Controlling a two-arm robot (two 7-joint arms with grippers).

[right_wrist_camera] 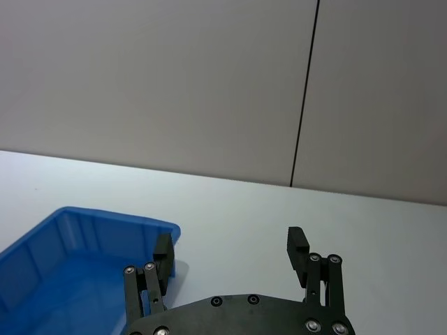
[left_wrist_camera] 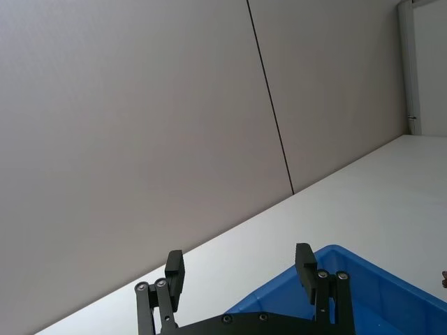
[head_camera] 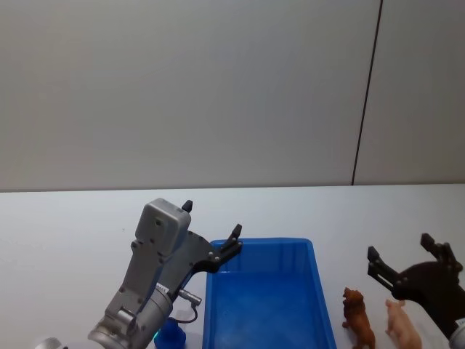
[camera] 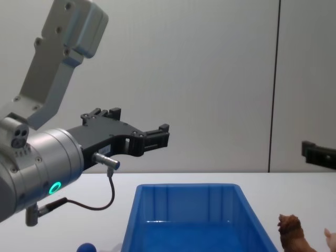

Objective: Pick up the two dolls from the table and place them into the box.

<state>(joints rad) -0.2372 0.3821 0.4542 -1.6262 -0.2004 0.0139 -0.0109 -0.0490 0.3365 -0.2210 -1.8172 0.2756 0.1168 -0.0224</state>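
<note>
The blue box [head_camera: 312,262] sits on the white table [head_camera: 65,225] in front of me, and nothing shows inside it. A brown lion doll [head_camera: 358,317] stands just right of the box, also seen as the lion doll [camera: 291,231] in the chest view. The blue doll [head_camera: 171,335] rests left of the box, partly hidden behind my left arm, its rounded top [camera: 85,247] showing low in the chest view. My left gripper [head_camera: 212,218] hovers open and empty above the box's left far corner. My right gripper [head_camera: 401,249] hangs open and empty above the pink pig.
A pink pig figure [head_camera: 403,324] stands right of the lion, under my right gripper. A grey panelled wall rises behind the table's far edge. White tabletop stretches beyond and to both sides of the box [right_wrist_camera: 70,237].
</note>
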